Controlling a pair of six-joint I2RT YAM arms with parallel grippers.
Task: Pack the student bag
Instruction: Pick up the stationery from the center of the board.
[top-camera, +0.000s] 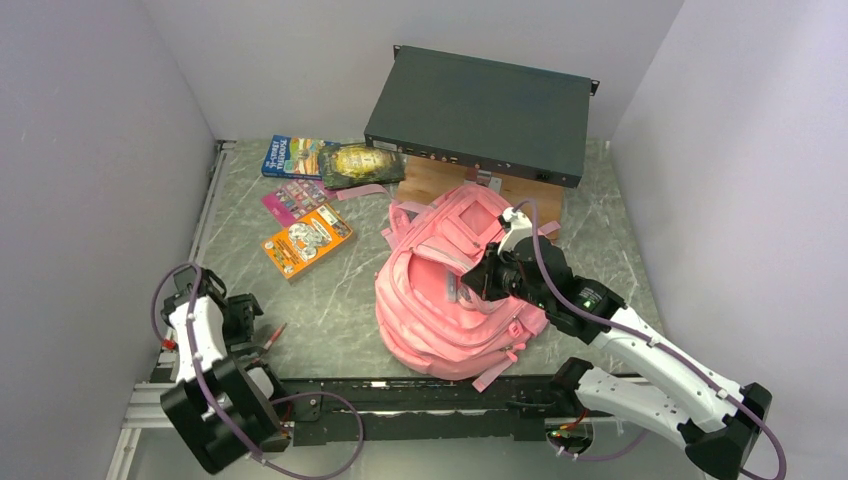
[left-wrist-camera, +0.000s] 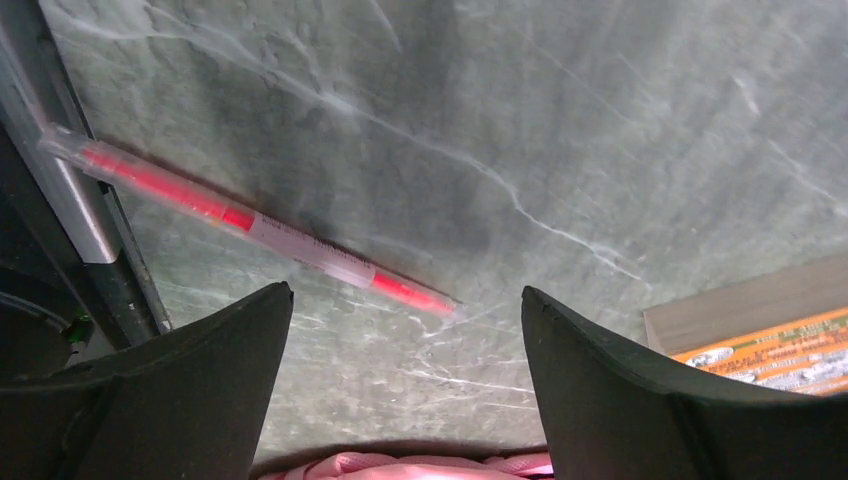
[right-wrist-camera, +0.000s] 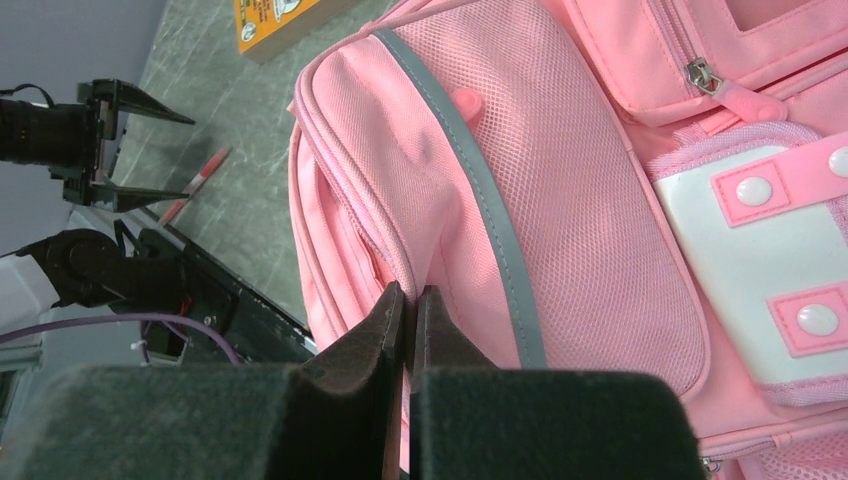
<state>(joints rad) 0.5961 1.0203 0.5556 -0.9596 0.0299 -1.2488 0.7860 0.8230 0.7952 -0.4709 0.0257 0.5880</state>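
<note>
- Hiding its own grip, the right hand (right-wrist-camera: 410, 305) shows fingers pressed together, with the tips at the edge of a flap near the middle of the student bag (right-wrist-camera: 560, 200). Whether cloth is caught between them cannot be told.
- The bag lies on the bench (top-camera: 330, 310), directly under and ahead of that hand. Its mesh side pocket and a white panel with snap tabs face the wrist camera, and its far edges are cut off there.
- Seen from above, the right arm covers part of the bag's upper side.
- The left hand (left-wrist-camera: 405, 330) is spread wide over bare bench, with nothing between its fingers.
- A red pen (left-wrist-camera: 250, 225) lies flat and slantwise just ahead of the left hand. Its clear end reaches the metal rail (left-wrist-camera: 60, 200) at the bench edge.
- Only a corner of an orange book (left-wrist-camera: 770, 355) shows beyond the left hand's other finger.
- A pink strip along the bottom edge below the left hand is too cropped to name.
- Well beyond both hands lie a blue book (top-camera: 290, 155), a dark packet (top-camera: 360, 165) and a pink sheet (top-camera: 295, 200). Their print is too small to read.
- Past the bag from the right hand, a dark grey flat case (top-camera: 480, 110) rests on a wooden board (top-camera: 440, 182) and hides most of it.
</note>
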